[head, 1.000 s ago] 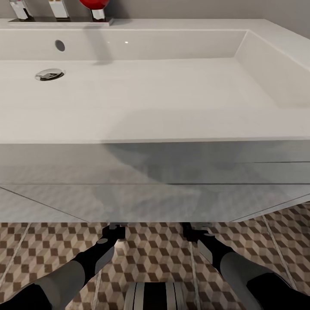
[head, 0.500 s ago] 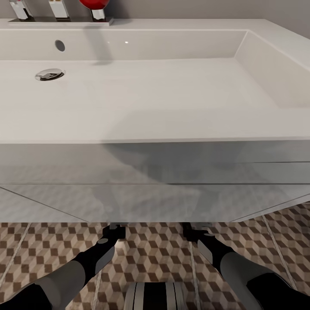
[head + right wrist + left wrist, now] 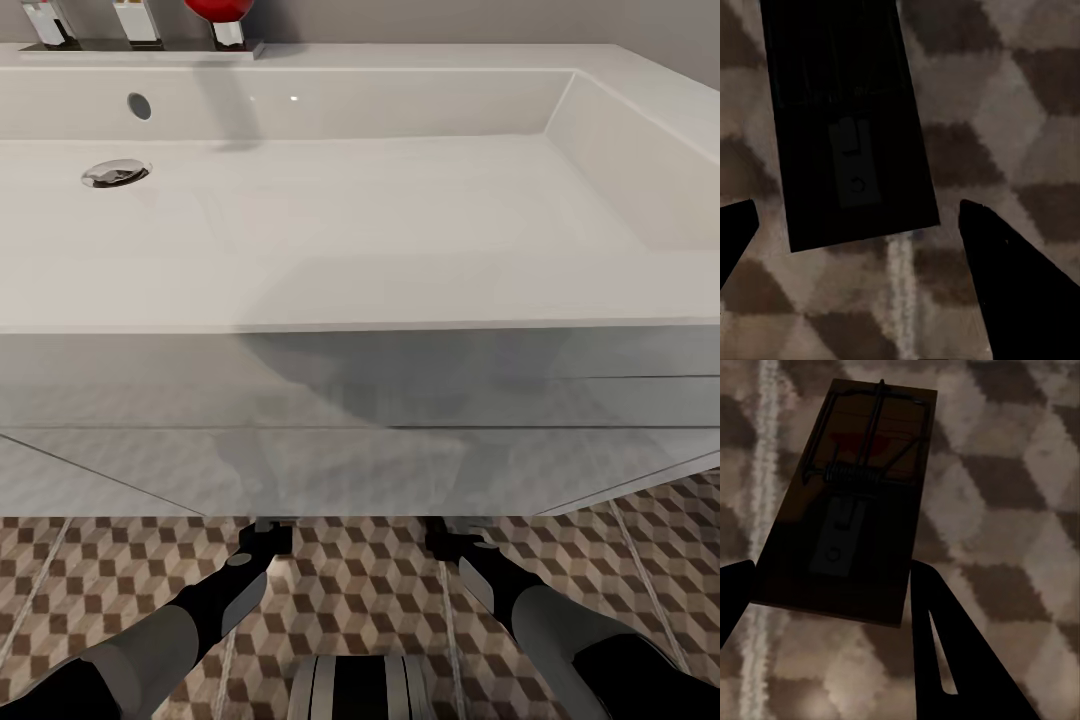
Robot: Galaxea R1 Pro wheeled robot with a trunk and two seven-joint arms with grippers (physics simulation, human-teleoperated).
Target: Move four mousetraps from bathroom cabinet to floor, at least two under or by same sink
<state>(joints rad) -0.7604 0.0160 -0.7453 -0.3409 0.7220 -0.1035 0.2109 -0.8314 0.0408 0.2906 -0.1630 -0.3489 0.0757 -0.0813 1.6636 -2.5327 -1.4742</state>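
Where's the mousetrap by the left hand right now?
In the left wrist view, the mousetrap is held above the cube-patterned bathroom floor, between the left hand's fingers.

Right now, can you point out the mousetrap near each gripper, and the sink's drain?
Left mousetrap (image 3: 844, 510): left wrist view, on its wooden base near the spring.
Right mousetrap (image 3: 847, 127): right wrist view, on its dark base above the metal plate.
Sink drain (image 3: 116, 173): head view, on the metal drain ring.

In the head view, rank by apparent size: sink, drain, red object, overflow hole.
1. Sink, by far the largest.
2. Drain.
3. Red object, cut off by the frame edge, so its rank against the drain is unsure.
4. Overflow hole.
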